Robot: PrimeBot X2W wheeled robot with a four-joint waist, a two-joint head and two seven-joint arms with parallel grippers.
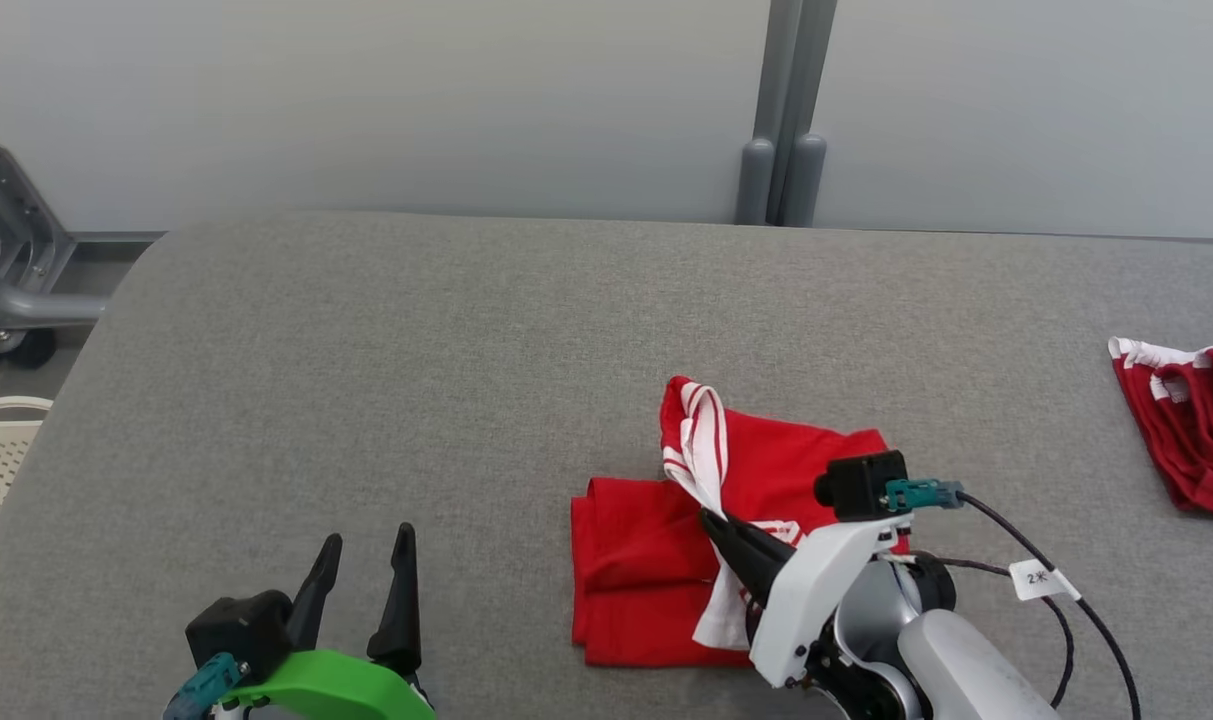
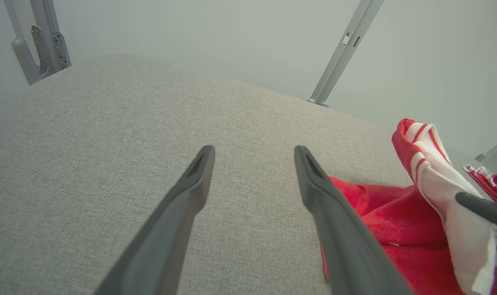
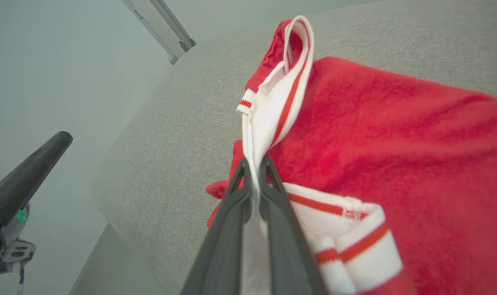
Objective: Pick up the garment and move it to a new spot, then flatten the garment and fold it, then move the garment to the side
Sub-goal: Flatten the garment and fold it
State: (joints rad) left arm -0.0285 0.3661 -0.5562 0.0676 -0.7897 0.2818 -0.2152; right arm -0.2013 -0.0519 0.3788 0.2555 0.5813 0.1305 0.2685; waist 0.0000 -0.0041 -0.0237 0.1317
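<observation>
Because the right fingers (image 1: 726, 530) are already pressed together on the white red-striped band (image 1: 704, 440) of the red garment (image 1: 636, 570), the coming move turns on that pinch and on how the cloth hangs from it. In the head view the garment lies on the grey counter (image 1: 366, 350) at about 5 o'clock from the middle, rumpled and partly doubled over, with its long axis running roughly from 9 to 3 o'clock. The band rises out of the pinch toward 12 o'clock and loops over at the top. The right wrist view shows the two dark fingers (image 3: 240, 192) shut on the band (image 3: 281, 106) with only its thin white cloth between them. The red body (image 3: 396, 143) spreads away toward 3 o'clock. The right arm is plainly the nearer one, since it has hold of the cloth. The left fingers (image 1: 403, 560) stand at 7 o'clock in the head view, spread wide, holding and touching nothing, tips pointing to 12 o'clock. From them the garment lies at 3 o'clock, near but apart; in the left wrist view its red edge (image 2: 379, 221) shows just past the right-hand finger (image 2: 314, 180). My judgement is that the lift belongs to the right arm, with the left free to take a second edge. Another red and white garment (image 1: 1191, 430) lies well apart at 3 o'clock on the counter
</observation>
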